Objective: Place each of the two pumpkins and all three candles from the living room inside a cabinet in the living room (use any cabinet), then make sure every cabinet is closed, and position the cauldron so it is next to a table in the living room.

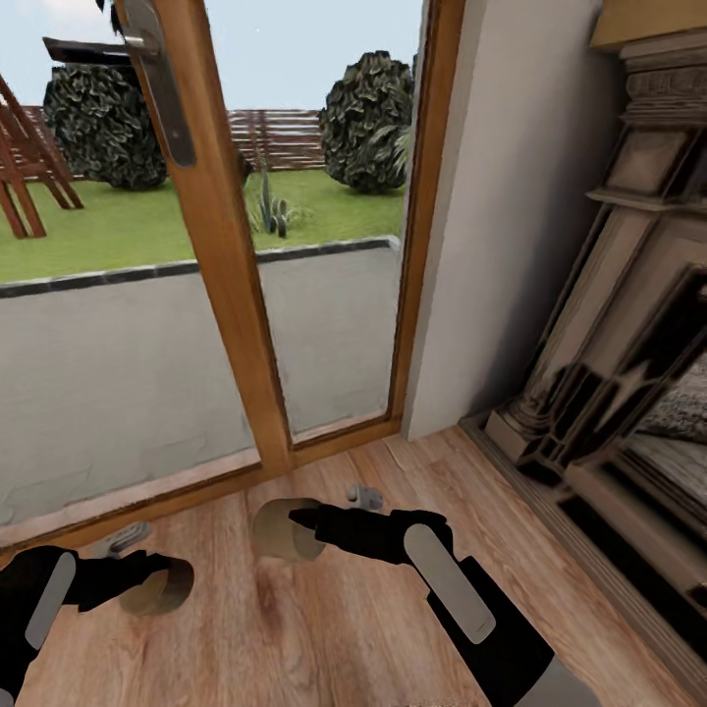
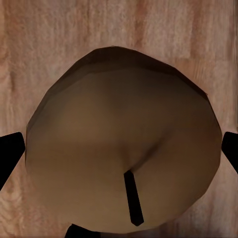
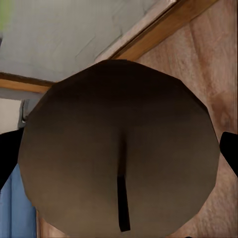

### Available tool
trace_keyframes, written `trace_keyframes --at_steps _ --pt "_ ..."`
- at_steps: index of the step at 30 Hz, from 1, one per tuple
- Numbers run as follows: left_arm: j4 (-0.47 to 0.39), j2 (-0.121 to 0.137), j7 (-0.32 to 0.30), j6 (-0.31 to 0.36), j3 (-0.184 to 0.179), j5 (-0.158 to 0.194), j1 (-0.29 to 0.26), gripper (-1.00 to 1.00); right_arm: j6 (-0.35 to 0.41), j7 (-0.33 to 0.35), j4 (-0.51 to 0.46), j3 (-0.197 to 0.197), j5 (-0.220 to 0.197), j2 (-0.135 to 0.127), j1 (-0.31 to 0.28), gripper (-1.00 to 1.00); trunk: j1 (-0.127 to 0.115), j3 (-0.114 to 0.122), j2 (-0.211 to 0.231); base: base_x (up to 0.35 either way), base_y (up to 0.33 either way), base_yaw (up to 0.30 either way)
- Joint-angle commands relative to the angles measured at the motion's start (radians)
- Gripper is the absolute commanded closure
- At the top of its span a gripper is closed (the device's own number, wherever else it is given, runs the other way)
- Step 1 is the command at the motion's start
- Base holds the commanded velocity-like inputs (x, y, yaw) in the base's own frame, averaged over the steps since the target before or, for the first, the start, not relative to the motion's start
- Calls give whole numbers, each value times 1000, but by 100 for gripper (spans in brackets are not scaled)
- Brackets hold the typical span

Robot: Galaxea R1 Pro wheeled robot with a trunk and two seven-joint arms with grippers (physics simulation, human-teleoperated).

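Now my left gripper point(image 1: 147, 579) and right gripper point(image 1: 304, 525) each squeeze 1 candle point(image 1: 162, 586), another candle point(image 1: 280, 528); light, hard, held by the sides.

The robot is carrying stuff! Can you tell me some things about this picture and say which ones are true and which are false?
1. Each gripper holds a candle. True: the left gripper is shut on one candle, and the right gripper is shut on another candle.
2. The floor is covered in green carpet. False: it is wooden boards.
3. A glass door in front shows a garden with grass and bushes. True.
4. The right gripper holds an orange pumpkin. False: it holds a grey-beige candle.
5. A fireplace stands on the robot's right. True.
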Motion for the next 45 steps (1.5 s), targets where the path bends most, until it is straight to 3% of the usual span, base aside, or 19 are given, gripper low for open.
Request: trace_keyframes --at_steps 1,17,45 --pt "0 0 -1 0 0 3 0 100 0 -1 0 0 -1 0 0 100 0 0 0 0 0 -282" --pt "-3 0 -2 0 1 3 0 100 0 1 2 1 -1 0 0 100 -54 44 98 0 0 -268" --pt "-3 0 -1 0 6 2 0 100 -7 -4 5 -1 0 0 0 100 -161 132 294 0 0 -11"
